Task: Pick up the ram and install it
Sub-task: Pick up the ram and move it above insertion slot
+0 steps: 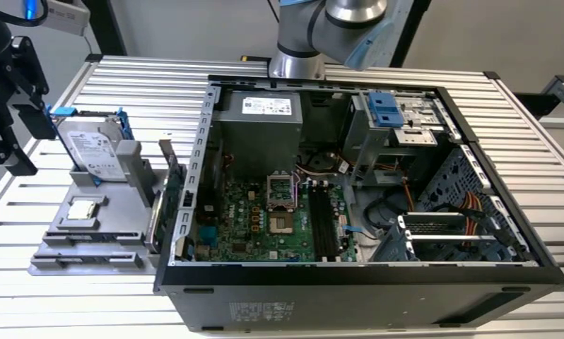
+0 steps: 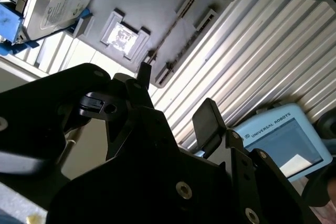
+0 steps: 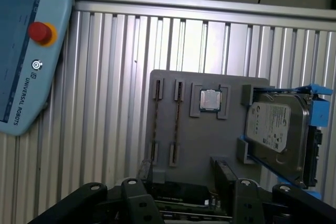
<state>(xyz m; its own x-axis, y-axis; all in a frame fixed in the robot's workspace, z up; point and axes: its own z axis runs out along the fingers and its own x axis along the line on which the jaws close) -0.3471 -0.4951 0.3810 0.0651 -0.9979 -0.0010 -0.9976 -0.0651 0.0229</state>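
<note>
The gripper (image 3: 182,174) hangs high at the holder's left side in the exterior view. Its two black fingers (image 3: 143,170) are spread apart with nothing between them. The ram (image 3: 176,121) stands on edge in one of the holder's two long slots and shows as a thin dark line between end clips. It is apart from the fingers, with open air above it. I cannot tell whether the twin slot beside it holds a stick too.

On the same holder, the chip (image 3: 210,99) lies flat in its pocket just beside the ram's slot. Beyond it the drive (image 3: 275,129) leans in its blue frame. The card (image 1: 175,187) stands upright between the holder and the case (image 1: 357,296), leaving only a narrow gap there. The case lies open-side up on the exterior view's right, its walls rising around the board. The black slots (image 1: 321,226) sit low among cables and brackets.

Everything rests on a ribbed metal table (image 1: 141,78), bare on the holder's far side. A pendant (image 3: 23,77) overlaps the table's edge in the first wrist view. The arm (image 1: 301,35) rises behind the case.
</note>
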